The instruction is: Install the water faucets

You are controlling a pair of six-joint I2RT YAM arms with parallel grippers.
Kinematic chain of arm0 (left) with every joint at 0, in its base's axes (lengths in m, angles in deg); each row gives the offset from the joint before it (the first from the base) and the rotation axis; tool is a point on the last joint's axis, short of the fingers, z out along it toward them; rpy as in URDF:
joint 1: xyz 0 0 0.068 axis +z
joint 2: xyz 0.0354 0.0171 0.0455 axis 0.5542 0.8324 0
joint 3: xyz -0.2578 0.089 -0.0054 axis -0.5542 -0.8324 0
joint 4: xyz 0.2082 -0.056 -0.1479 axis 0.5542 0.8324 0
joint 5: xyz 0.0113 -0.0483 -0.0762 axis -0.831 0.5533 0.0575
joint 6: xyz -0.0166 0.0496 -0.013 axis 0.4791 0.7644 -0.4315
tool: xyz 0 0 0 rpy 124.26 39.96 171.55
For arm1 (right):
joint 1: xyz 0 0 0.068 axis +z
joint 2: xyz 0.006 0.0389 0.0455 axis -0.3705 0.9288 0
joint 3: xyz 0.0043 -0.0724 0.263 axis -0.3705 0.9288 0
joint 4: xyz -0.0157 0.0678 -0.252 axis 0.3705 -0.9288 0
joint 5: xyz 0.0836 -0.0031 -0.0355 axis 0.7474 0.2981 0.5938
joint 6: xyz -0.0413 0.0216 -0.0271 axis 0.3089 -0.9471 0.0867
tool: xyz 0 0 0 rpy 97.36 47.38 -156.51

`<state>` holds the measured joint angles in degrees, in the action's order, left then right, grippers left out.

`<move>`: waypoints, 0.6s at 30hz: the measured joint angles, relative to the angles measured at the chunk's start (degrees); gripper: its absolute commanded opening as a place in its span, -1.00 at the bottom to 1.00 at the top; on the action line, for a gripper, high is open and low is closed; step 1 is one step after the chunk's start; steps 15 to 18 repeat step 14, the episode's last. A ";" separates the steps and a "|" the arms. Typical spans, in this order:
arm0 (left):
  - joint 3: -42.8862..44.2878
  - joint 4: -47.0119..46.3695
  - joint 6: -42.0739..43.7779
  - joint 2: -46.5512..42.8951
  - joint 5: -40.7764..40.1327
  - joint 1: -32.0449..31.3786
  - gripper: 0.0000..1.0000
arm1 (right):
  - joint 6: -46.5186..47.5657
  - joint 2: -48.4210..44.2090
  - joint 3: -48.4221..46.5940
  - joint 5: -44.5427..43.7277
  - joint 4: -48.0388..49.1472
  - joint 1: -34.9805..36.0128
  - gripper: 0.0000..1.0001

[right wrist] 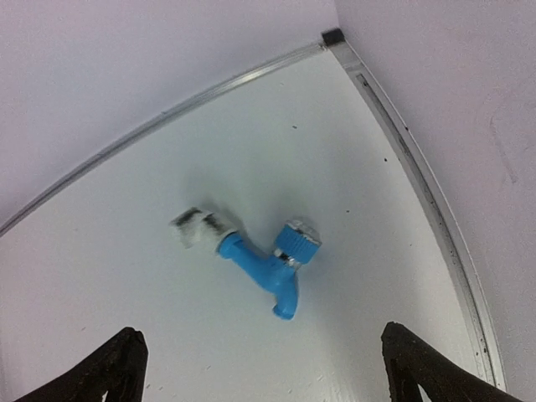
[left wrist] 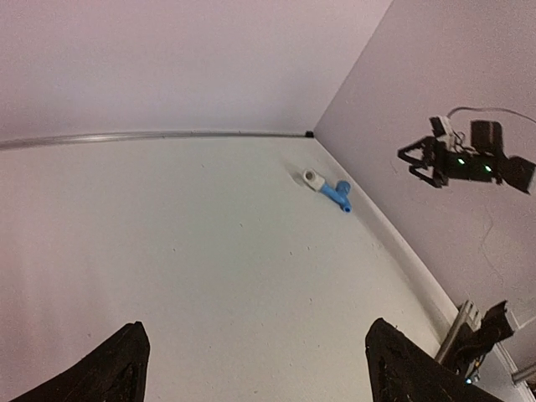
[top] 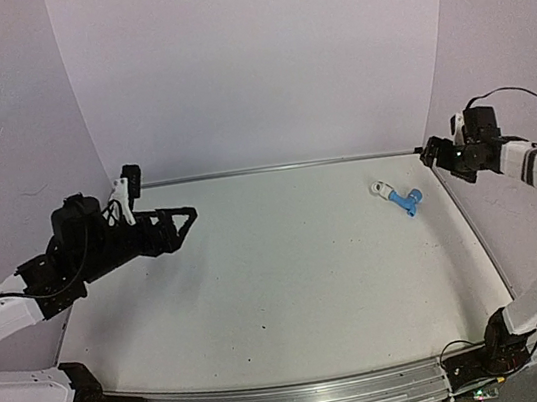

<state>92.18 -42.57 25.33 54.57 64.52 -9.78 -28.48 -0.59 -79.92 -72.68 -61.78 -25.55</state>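
On the left, the left fingers (top: 186, 217) are held up over the surface (top: 292, 288), near its left edge and well apart from the task's things. They are spread wide and nothing is held in them. They are pointed across the surface at the far right corner, so the tap can be seen from the left wrist view. This arm is judged to be kept out of the way, ready to help.

Further right, the blue tap (top: 407, 202) is seen lying on its side on the surface, near the far right corner and close to the right wall (top: 508, 44). A small white fitting (top: 381, 187) is seen at its left end, touching it. Whether the two are screwed together cannot be told, because that part is blurred in the right wrist view. No place to fix the tap onto is seen in any view, so the task is judged not done.

On the right, the right fingers (top: 435, 154) are held in the air near the tap, on its wall side. They are spread wide and nothing is gripped. In the right wrist view the tap is lined up between the two fingertips but is not touched. This spot is judged to be good for a straight reach down to the tap.
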 measured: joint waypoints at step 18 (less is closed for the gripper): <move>11.37 9.29 5.37 -18.10 -16.05 0.00 0.88 | 3.30 -42.01 -1.32 14.92 -5.48 1.69 0.96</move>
